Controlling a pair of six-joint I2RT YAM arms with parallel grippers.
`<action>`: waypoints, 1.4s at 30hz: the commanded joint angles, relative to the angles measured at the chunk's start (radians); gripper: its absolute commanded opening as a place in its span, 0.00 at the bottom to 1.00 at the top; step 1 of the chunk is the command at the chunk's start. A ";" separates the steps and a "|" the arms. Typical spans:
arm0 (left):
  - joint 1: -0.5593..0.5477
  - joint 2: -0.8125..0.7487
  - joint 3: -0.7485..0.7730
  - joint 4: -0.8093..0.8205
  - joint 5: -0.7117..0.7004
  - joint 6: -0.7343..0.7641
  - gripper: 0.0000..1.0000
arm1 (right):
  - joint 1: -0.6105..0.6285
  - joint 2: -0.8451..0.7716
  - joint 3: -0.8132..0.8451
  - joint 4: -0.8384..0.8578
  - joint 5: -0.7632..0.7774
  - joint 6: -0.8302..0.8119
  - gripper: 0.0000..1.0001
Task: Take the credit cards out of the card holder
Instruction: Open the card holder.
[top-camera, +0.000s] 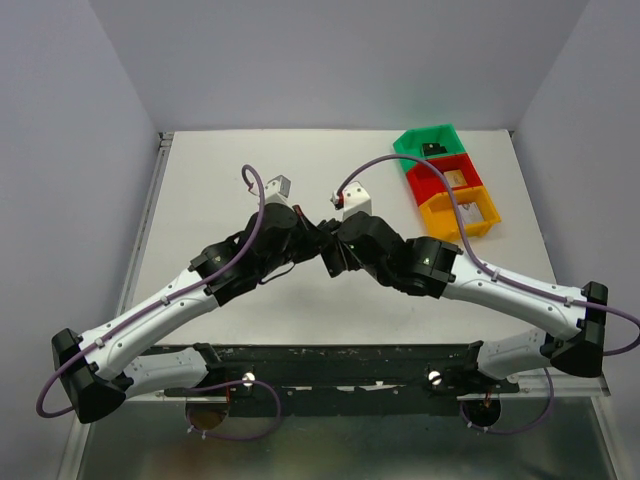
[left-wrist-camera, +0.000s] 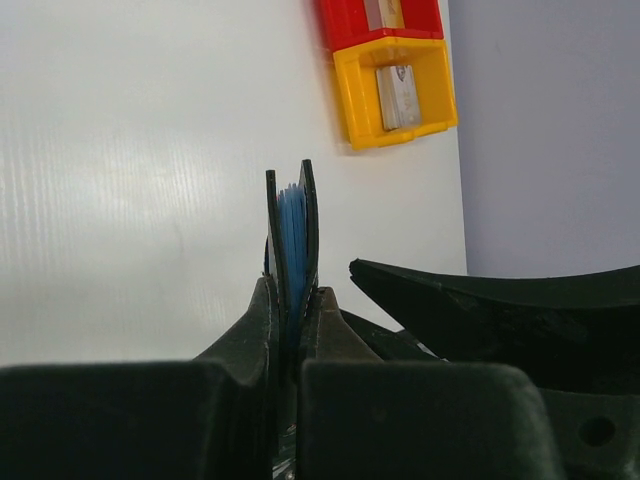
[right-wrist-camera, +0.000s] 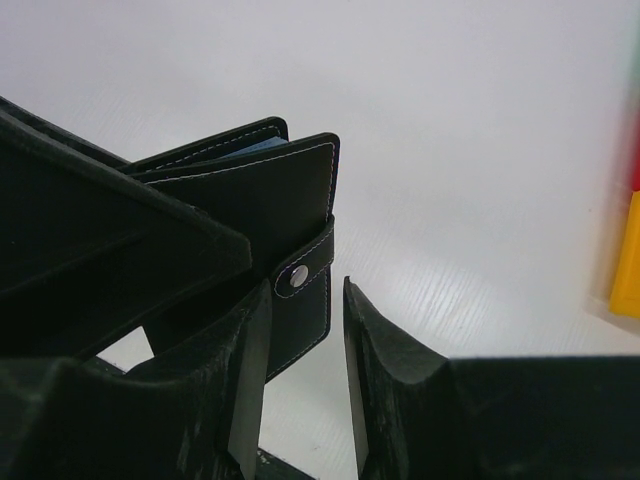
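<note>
Left pincer (left-wrist-camera: 293, 300) clenched on the holder (left-wrist-camera: 291, 225), held edge-on, long axis upright, over mid-desk (left-wrist-camera: 120, 200); right pincer (right-wrist-camera: 305, 400), jaws apart and empty, has the strap (right-wrist-camera: 300, 278) just ahead-left of its gap.

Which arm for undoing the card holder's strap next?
Right, most likely. The left gripper is shut on the card holder, holding it on edge, so it is occupied. The right gripper is open, with the snap strap tab right at its fingertips.
</note>
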 joint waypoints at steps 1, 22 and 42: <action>-0.015 -0.017 0.002 0.066 -0.004 -0.015 0.00 | 0.007 0.031 0.030 -0.042 0.038 0.020 0.41; -0.026 -0.046 -0.020 0.072 -0.010 -0.008 0.00 | -0.004 0.063 0.024 -0.082 0.057 0.021 0.13; -0.029 -0.054 -0.020 0.040 -0.036 -0.002 0.00 | -0.008 0.046 0.016 -0.107 0.100 0.033 0.00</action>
